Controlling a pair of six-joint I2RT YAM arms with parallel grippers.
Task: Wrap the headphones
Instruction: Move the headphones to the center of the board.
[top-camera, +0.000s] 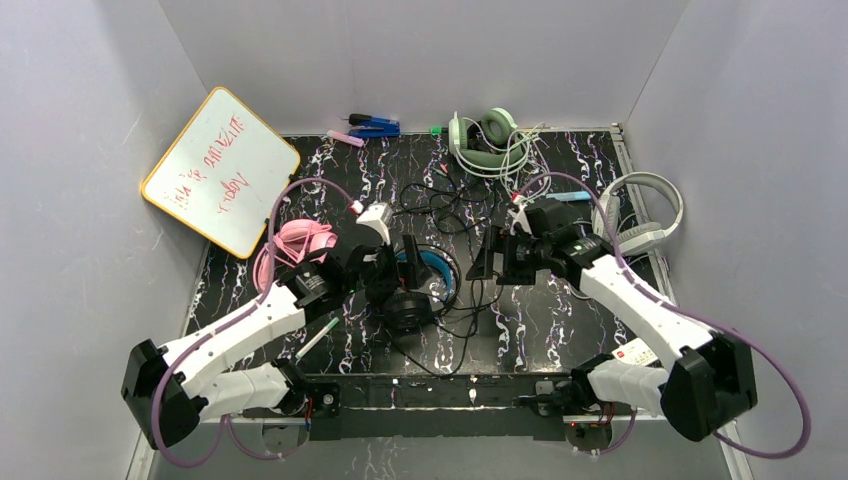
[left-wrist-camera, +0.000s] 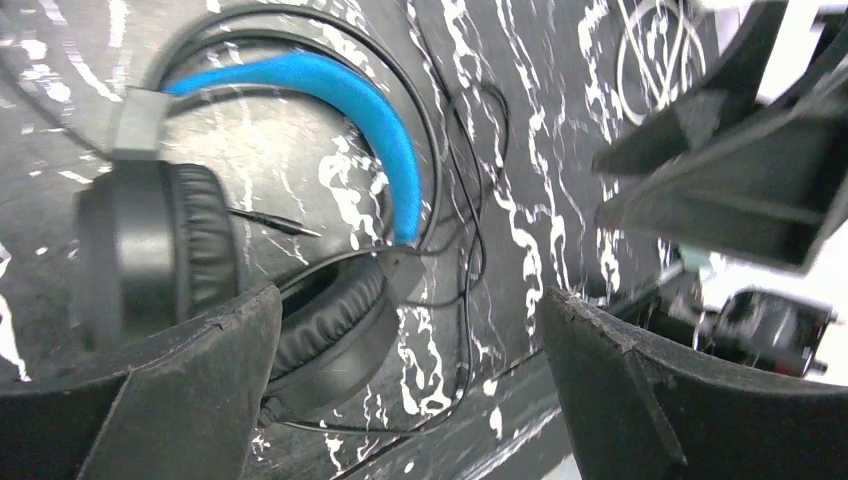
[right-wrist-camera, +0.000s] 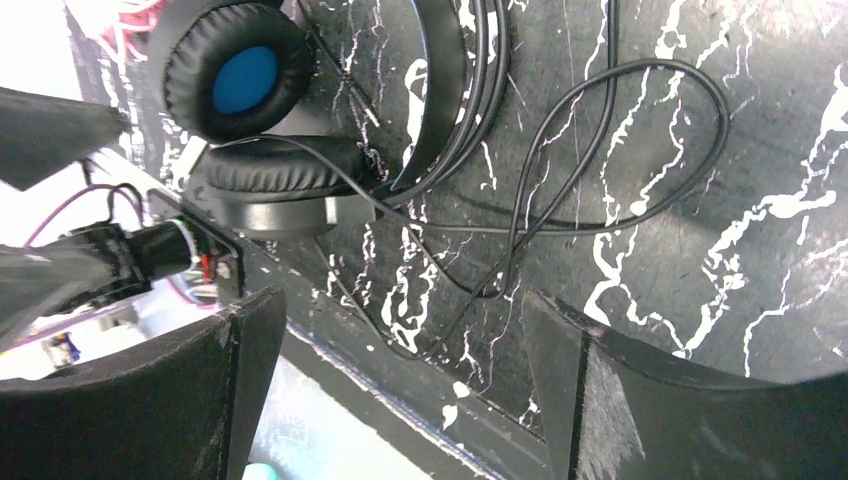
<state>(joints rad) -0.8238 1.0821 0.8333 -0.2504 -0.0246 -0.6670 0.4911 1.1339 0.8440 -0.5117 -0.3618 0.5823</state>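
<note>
Top external shows the black-and-blue headphones (top-camera: 407, 308) at frame centre on the tabletop (top-camera: 560, 320), cord (top-camera: 440, 200) loose. Both the left end effector (left-wrist-camera: 410, 310) and right end effector (right-wrist-camera: 400, 310) gape wide, holding nothing, hovering either side of them. At centre-left lie the pink headphones (top-camera: 295, 243).

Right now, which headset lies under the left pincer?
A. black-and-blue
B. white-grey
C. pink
A: the left wrist view shows the black-and-blue headset, blue band and dark cups, below the open left pincer.
</note>
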